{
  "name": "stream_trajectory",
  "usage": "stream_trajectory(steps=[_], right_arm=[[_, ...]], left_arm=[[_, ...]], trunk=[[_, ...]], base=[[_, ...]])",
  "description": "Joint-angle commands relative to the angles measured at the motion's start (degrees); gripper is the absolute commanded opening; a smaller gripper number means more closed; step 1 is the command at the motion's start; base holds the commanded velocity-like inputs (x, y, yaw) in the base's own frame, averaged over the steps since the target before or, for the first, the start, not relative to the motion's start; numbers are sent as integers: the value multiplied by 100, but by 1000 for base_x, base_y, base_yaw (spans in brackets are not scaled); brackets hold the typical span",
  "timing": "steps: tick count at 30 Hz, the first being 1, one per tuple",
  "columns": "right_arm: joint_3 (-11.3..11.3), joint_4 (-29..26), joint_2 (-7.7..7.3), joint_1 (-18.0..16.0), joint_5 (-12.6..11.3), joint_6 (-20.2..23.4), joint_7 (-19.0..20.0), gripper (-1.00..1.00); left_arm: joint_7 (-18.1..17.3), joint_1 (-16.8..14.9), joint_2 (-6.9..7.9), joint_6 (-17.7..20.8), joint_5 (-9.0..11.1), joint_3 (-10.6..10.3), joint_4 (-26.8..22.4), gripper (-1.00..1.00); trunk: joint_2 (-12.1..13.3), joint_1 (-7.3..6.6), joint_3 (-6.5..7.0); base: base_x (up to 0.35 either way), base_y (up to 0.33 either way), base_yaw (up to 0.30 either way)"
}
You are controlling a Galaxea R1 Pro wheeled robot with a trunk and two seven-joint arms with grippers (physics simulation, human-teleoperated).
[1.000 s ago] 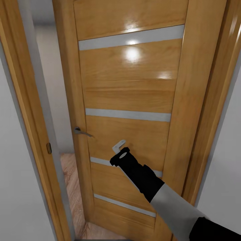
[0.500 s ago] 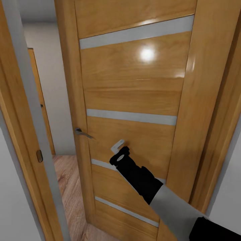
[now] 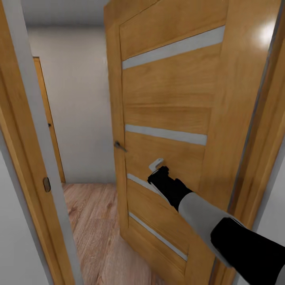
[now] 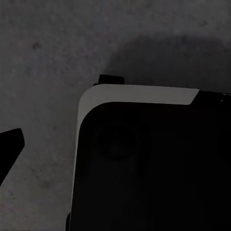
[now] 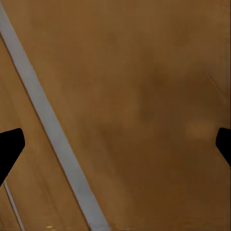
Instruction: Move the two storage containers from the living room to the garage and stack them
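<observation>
The right gripper (image 3: 157,165), fingers spread and empty, is pressing the glossy wood-panelled door (image 3: 170,103) beside its metal handle (image 3: 120,147). Contact should stay flat and steady while the base is advancing toward the light wood-plank flooring (image 3: 95,225) beyond the door.

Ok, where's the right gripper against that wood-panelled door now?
In the head view the right gripper is right of centre, at the face of the wood-panelled door, beside the small metal door handle, near the grey inlay strip.
</observation>
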Motion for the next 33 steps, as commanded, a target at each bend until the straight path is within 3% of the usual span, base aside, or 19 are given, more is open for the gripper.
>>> stream_trajectory(steps=[1,3,8,16,23,33], right_arm=[[26,24,0,-37,-57,10,-53,100],[12,183,0,-216,-88,-49,-53,100],[-12,220,0,-291,-72,-112,-54,100],[-35,-795,0,-265,-119,53,19,100],[-37,-892,0,-220,-611,255,397,100],[-42,-858,0,-218,-652,316,522,100]], left_arm=[[-3,-2,0,-15,54,4,2,100],[-3,-2,0,-15,54,4,2,100],[-3,-2,0,-15,54,4,2,100],[0,-2,0,-15,60,4,2,100],[5,-2,0,-15,63,4,2,100],[4,-2,1,-15,63,4,2,100]], trunk=[[-4,0,-7],[-4,0,-7],[-4,0,-7],[-4,0,-7],[-4,0,-7],[-4,0,-7]], base=[[0,0,0],[0,0,0],[0,0,0],[0,0,0],[0,0,0],[0,0,0]])
